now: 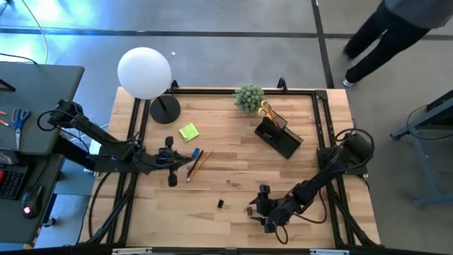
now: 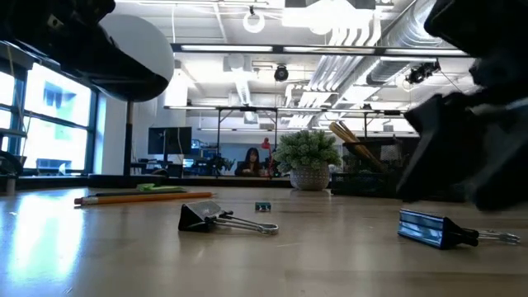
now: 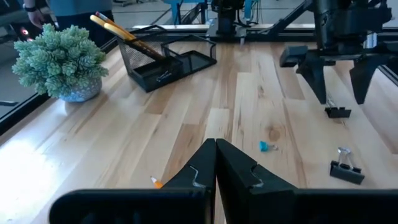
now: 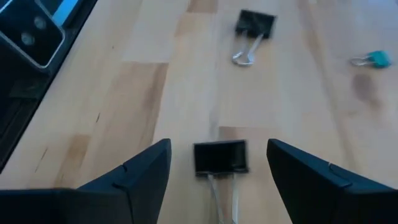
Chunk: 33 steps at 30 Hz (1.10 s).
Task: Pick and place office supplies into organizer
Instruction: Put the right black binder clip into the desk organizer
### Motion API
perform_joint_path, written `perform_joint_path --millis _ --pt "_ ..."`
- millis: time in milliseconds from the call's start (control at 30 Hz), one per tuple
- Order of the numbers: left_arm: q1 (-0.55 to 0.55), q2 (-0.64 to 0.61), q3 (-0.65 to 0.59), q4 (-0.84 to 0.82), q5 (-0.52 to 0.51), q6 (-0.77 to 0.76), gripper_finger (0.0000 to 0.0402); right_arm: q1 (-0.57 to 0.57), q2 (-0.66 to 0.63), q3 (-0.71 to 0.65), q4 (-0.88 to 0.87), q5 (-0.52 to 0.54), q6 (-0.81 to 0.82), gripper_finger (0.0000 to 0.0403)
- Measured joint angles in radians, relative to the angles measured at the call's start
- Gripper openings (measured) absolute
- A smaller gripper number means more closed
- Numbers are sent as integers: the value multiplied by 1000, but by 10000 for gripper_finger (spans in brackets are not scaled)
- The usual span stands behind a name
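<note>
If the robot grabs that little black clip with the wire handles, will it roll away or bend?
Probably not. The small black metal binder clip lies flat between the open right gripper, so rolling seems unlikely. Its body looks stiff; the thin wire handles might swing. It might skid on the smooth wooden table.

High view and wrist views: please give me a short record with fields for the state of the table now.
organizer: black caddy at the table's far right, yellow-handled scissors standing in it
left pincer: shut, empty, raised over the wood near the pencils
right pincer: open, a binder clip lying between its fingers, not gripped yet
second binder clip: on the wood farther ahead
sticky-note pad: on the table, by the lamp base
plant: at the far edge
</note>
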Motion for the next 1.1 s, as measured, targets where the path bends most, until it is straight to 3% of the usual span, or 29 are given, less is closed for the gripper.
perform_joint_path --millis 533,933,1100 --pt "0 0 0 -30 23 -36 1 -2 48 0 26 14 -15 255" --pt "0 0 0 -30 23 -36 1 -3 48 0 19 8 -17 132" --pt "0 0 0 -30 23 -36 1 -3 25 -2 19 11 -32 123"
